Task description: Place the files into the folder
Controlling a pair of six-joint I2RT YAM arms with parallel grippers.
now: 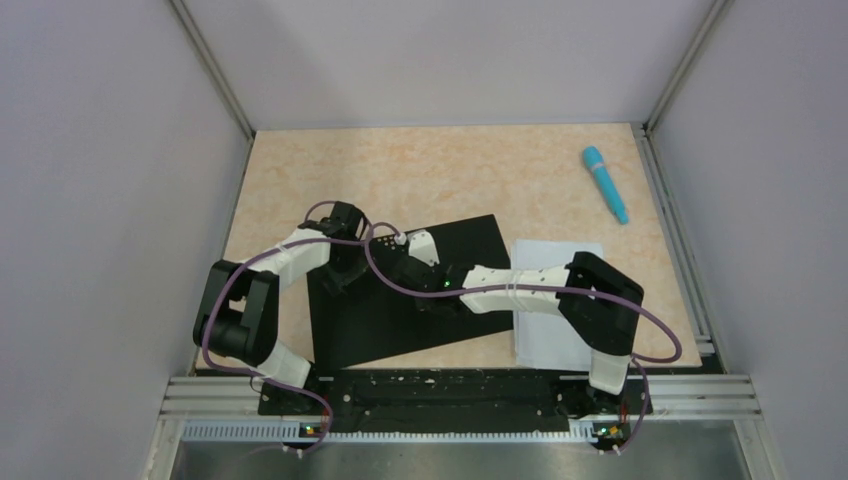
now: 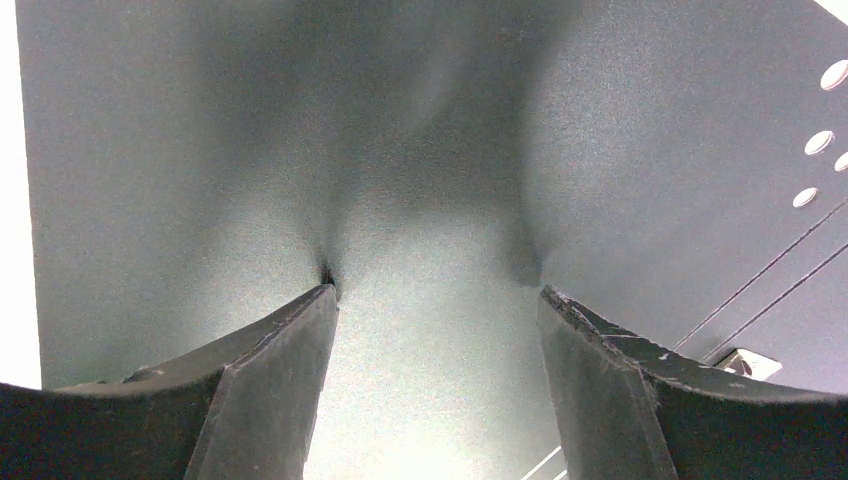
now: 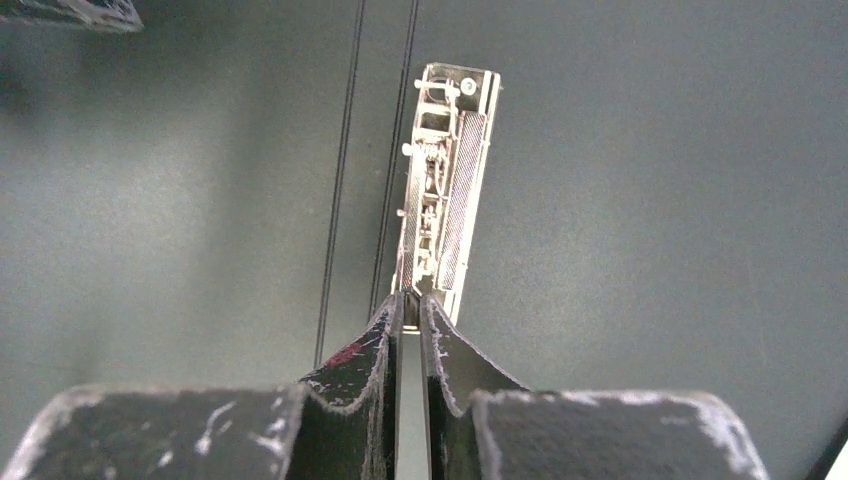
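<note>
From overhead, the folder (image 1: 380, 330) is partly covered by the left arm (image 1: 300, 250) and the right arm (image 1: 520, 288), the sheets (image 1: 542, 342) by the latter alone, while up close the near end of the clip (image 3: 447, 170) is hidden inside the right pincer (image 3: 412, 315).

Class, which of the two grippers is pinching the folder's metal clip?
The right gripper: its fingers are shut on the clip. The left gripper is open, fingers wide apart on the bare black folder.
</note>
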